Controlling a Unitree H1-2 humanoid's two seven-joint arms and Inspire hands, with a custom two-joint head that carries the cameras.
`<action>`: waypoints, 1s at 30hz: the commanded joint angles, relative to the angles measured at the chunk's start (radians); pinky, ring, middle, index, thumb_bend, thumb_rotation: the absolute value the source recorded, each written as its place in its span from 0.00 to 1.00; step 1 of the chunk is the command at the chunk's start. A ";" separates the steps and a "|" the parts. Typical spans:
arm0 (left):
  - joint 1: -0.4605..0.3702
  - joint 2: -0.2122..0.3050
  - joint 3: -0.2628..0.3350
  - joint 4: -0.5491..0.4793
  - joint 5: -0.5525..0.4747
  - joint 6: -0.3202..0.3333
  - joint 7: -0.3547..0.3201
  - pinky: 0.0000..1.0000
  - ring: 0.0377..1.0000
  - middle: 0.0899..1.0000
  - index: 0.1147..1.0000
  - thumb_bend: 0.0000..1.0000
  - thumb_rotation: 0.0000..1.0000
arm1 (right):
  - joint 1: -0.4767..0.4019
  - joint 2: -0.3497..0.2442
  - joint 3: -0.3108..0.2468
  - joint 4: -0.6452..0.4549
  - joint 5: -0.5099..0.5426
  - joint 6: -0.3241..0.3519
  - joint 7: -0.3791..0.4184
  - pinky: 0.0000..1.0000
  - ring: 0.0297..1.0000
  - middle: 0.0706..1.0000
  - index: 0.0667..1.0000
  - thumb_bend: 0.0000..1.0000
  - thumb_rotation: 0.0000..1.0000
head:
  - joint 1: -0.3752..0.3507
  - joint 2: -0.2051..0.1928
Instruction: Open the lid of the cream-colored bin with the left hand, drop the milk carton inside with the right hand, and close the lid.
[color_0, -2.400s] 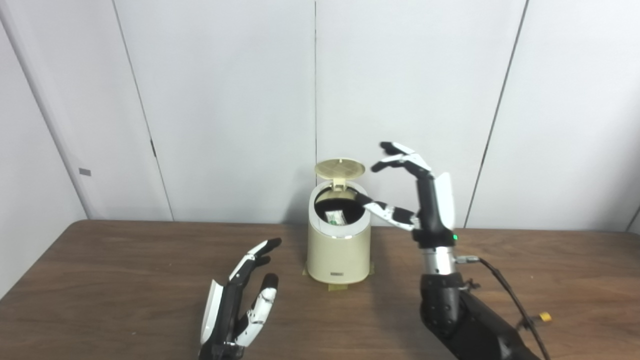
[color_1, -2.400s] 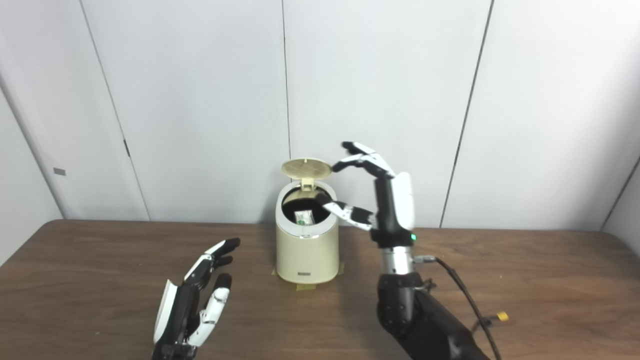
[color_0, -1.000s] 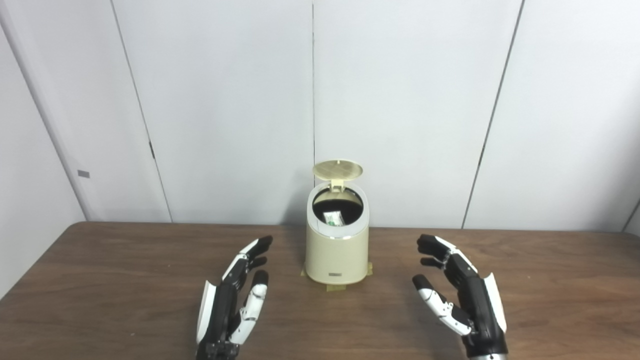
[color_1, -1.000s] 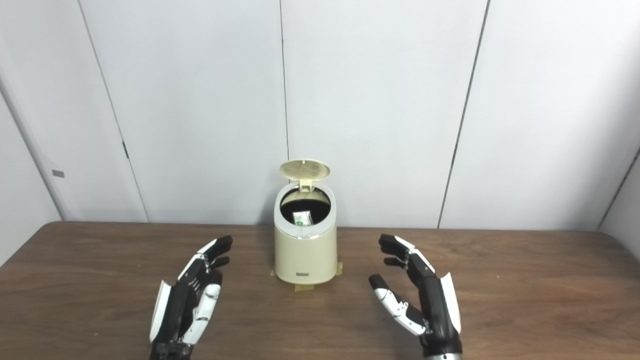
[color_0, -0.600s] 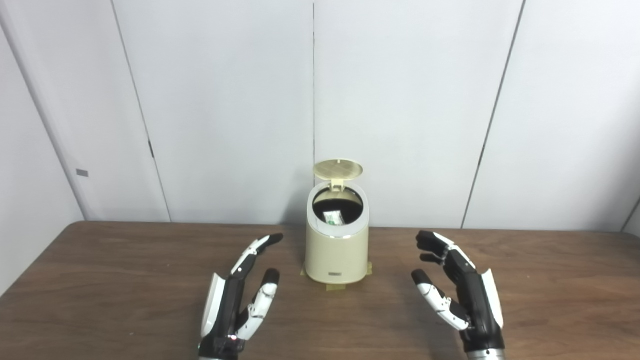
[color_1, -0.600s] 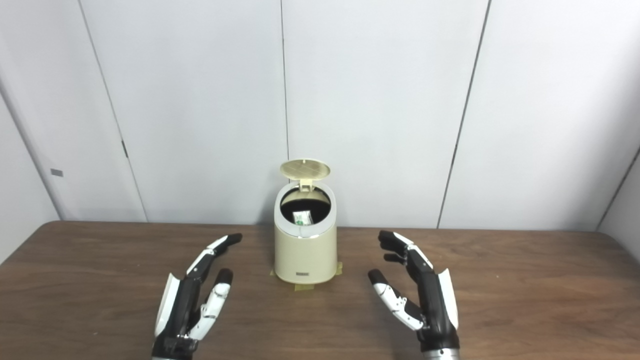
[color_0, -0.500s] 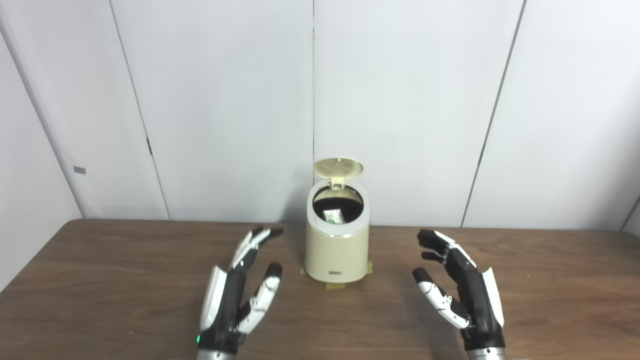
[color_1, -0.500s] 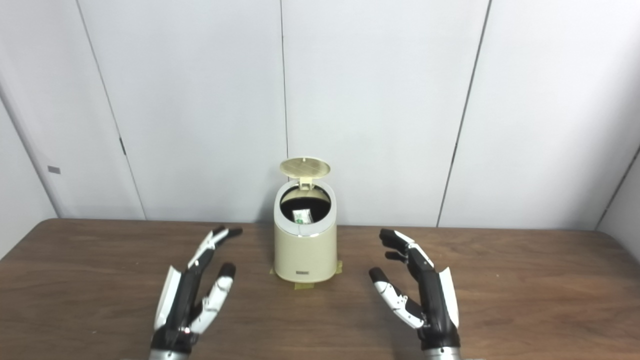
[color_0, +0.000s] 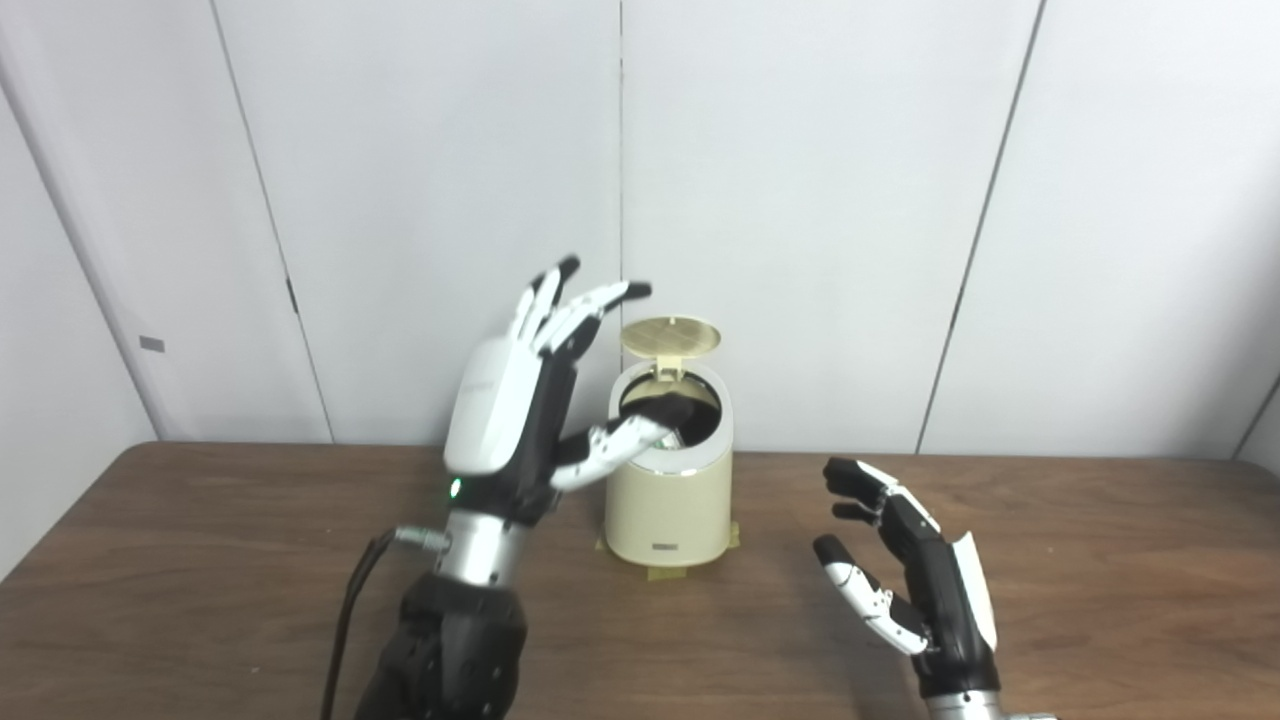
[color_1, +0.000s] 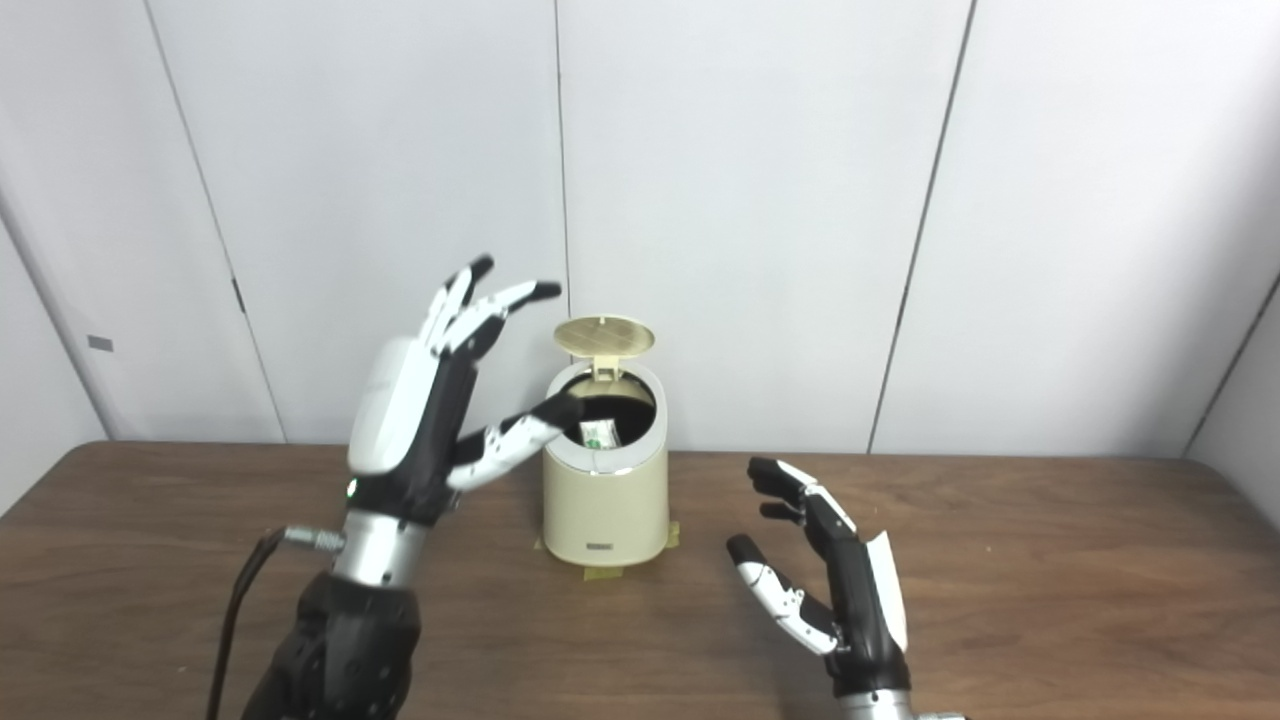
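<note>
The cream-colored bin (color_0: 667, 500) stands at the back middle of the table with its round lid (color_0: 671, 336) tipped up on the rear hinge. The milk carton (color_1: 599, 432), white with green print, lies inside the dark opening. My left hand (color_0: 530, 400) is raised just left of the bin, open, fingers spread near the lid's left edge and thumb reaching over the rim. My right hand (color_0: 905, 570) hovers low over the table to the right of the bin, open and holding nothing.
The brown wooden table (color_0: 200, 560) runs the full width of the view. White wall panels (color_0: 800, 200) stand close behind the bin. Tape tabs (color_0: 660, 574) hold the bin's base to the table. A cable (color_0: 350, 600) trails from my left wrist.
My left hand has risen from low over the table to beside the bin's open lid. My right hand, earlier raised over the bin, has come down to hover over the table and stayed there. The lid remains up.
</note>
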 joint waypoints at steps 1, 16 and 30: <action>-0.076 0.002 -0.012 -0.022 0.046 0.030 -0.026 1.00 0.98 0.79 0.77 0.85 1.00 | -0.010 0.010 -0.002 0.007 0.003 -0.026 0.008 0.69 0.76 0.76 0.75 0.25 0.48 | 0.002 -0.003; -0.230 0.003 -0.118 0.069 0.254 0.218 -0.208 1.00 0.98 0.77 0.77 0.89 0.98 | -0.005 0.030 -0.015 0.016 0.028 -0.025 0.038 0.70 0.77 0.76 0.74 0.26 0.45 | -0.002 -0.004; -0.328 0.008 -0.147 0.223 0.281 0.310 -0.249 1.00 1.00 0.84 0.83 0.90 0.96 | -0.004 0.032 -0.006 0.034 -0.005 -0.025 0.023 0.68 0.75 0.75 0.74 0.26 0.48 | -0.010 -0.007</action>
